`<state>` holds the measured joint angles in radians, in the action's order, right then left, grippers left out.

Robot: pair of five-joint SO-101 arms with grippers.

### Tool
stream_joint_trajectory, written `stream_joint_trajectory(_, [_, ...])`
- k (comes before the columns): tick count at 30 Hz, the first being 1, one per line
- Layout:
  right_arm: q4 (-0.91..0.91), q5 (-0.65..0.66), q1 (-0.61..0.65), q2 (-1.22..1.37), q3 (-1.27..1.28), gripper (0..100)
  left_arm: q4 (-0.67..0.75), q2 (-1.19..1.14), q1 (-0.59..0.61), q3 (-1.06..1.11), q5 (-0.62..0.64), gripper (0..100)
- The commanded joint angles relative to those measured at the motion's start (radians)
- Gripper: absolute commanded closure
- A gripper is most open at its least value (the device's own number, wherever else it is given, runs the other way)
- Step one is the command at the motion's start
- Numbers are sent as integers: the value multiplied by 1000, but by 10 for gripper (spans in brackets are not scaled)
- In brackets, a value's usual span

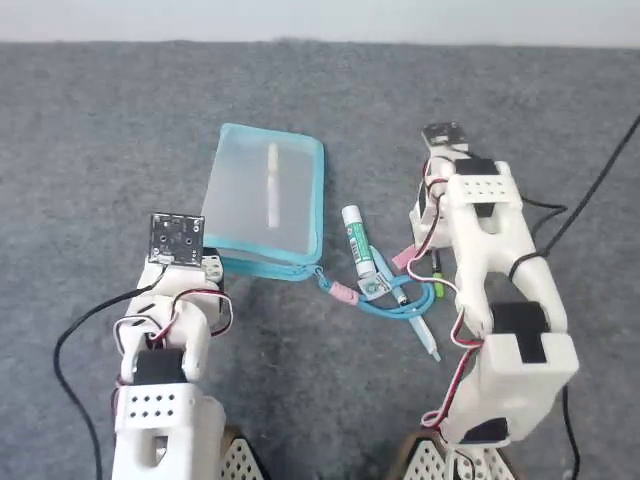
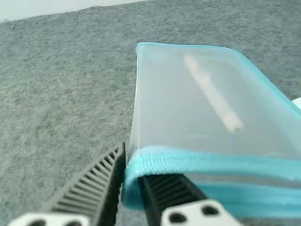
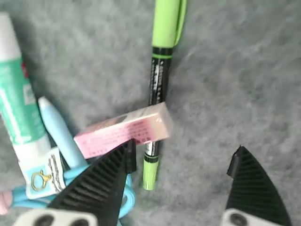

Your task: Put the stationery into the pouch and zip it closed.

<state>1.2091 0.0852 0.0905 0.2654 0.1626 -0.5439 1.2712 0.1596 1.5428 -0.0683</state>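
A translucent pouch (image 1: 262, 200) with teal trim lies flat, a white stick (image 1: 272, 186) inside it. My left gripper (image 2: 132, 186) is shut on the teal zipper edge (image 2: 155, 165) at the pouch's near left corner (image 1: 222, 262). Beside the pouch lie a green-and-white glue stick (image 1: 358, 250), a light blue pen (image 1: 408, 303), a pink eraser (image 1: 403, 257) and a green pen (image 1: 437, 272). My right gripper (image 3: 178, 181) hovers open just above the eraser (image 3: 123, 133) and green pen (image 3: 159, 70), one finger (image 3: 101, 181) by the eraser, the other (image 3: 254, 181) over bare carpet.
A teal strap (image 1: 385, 303) with a pink pull (image 1: 345, 294) trails from the pouch's near right corner over the light blue pen. Grey carpet (image 1: 110, 140) covers the table. The right arm (image 1: 485, 230) stands over the right side of the stationery pile.
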Motion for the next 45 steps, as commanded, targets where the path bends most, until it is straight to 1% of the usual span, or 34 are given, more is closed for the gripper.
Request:
stream_joint_trajectory(1, [-39,-14,-21,30,-52,703,28,2,-12,-53,-3,988])
stream_joint_trajectory(10, [-48,-11,35,147,-98,703,26,2,-12,-53,-2,988])
stream_joint_trajectory(17, [21,-12,28,179,-144,703,26,2,-14,-53,-2,988])
stream_joint_trajectory(20, [41,-8,5,177,-146,706,26,2,-14,-51,-2,988])
stream_joint_trajectory(22, [45,-6,-16,177,-144,747,26,2,-14,-51,0,988])
stream_joint_trajectory(29, [45,-9,-90,176,-146,951,26,2,-14,-51,0,988])
stream_joint_trajectory(31, [45,-8,-105,174,-146,991,26,2,-14,-51,0,988])
stream_joint_trajectory(33, [53,-6,-127,151,-143,989,26,2,-14,-51,0,988])
stream_joint_trajectory(35, [102,0,-160,101,-143,991,26,2,-14,-51,0,988])
stream_joint_trajectory(39, [156,72,-219,-38,-87,991,26,2,-14,-51,0,988])
stream_joint_trajectory(41, [128,103,-229,-105,-21,991,26,2,-14,-51,0,988])
stream_joint_trajectory(45, [-33,167,-226,-229,186,990,25,2,-14,-51,0,988])
